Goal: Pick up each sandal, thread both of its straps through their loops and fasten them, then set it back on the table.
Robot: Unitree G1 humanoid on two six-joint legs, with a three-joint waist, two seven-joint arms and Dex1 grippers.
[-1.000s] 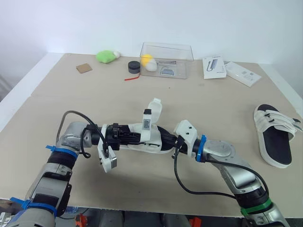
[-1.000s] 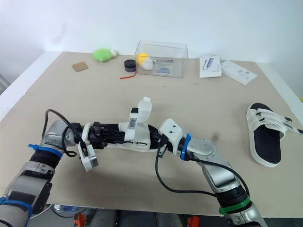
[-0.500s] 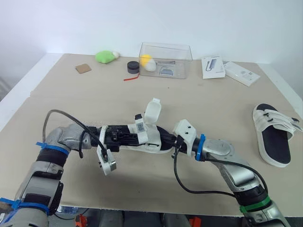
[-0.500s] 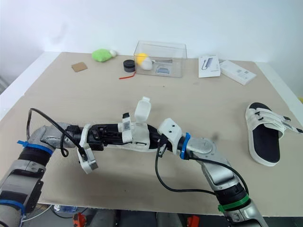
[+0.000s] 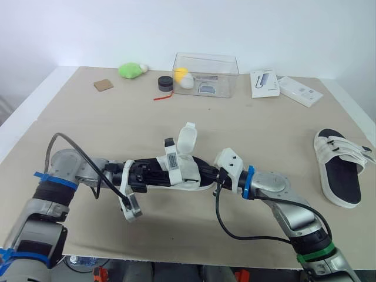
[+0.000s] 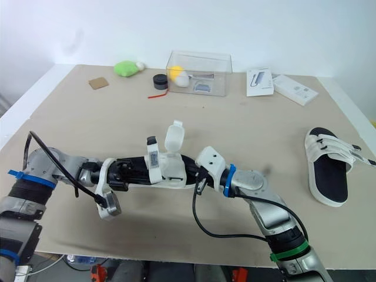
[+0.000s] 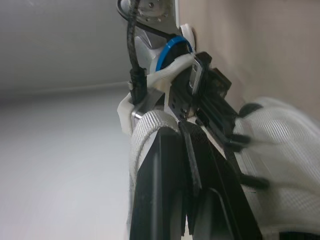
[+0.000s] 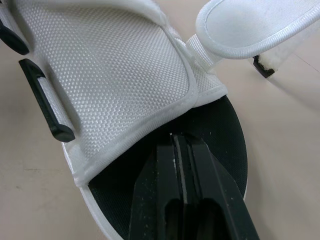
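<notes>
Well in front of the clear box [image 5: 205, 73], toward the robot, one sandal [image 5: 185, 176] rests on the table between the two arms, lengthwise across the robot's front. The left gripper [image 5: 163, 175] meets it from the end farther left of the box. Its jaws are nearly together and clamped on a strap [image 5: 172, 160], a white band with a printed label that stands up from the sandal. In the left wrist view a thin dark strip sits pinched between the black fingers [image 7: 160, 190]. A second strap [image 5: 187, 140], loose and unfastened, rises beside the first on the side nearer the box. The right gripper [image 5: 207, 175] holds the opposite end. Its jaws are pressed together at the hem of the white mesh upper, over the black footbed, as the right wrist view shows along the fingers [image 8: 160, 185]. The other sandal [image 5: 341, 164] lies flat far to the right of the box, near the table edge. A green toy [image 5: 131, 70] and a black jar [image 5: 166, 83] sit left of the box.
</notes>
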